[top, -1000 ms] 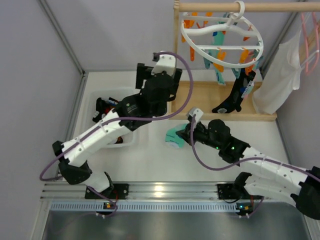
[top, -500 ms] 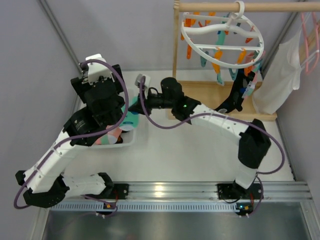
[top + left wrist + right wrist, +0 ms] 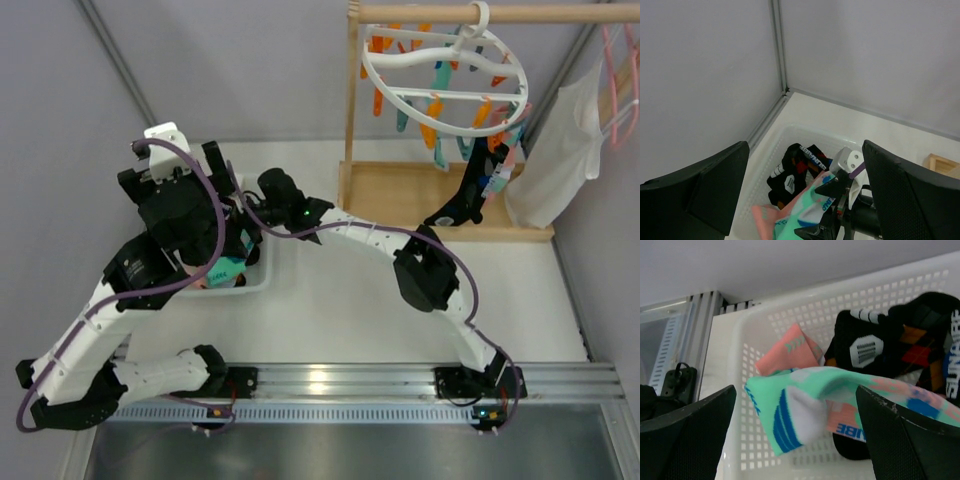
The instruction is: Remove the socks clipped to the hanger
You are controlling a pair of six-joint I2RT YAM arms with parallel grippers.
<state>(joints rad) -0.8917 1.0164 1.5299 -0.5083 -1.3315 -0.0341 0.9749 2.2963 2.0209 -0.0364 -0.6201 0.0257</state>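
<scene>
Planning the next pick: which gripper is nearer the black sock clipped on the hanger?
Right. The right gripper hangs over the basket, left of the black sock; the left gripper is farther left.

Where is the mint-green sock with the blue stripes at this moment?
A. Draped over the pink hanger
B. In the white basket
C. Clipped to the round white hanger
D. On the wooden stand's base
B: the right wrist view shows the mint-green sock inside the walls of the white basket, partly covering a pink sock.
</scene>
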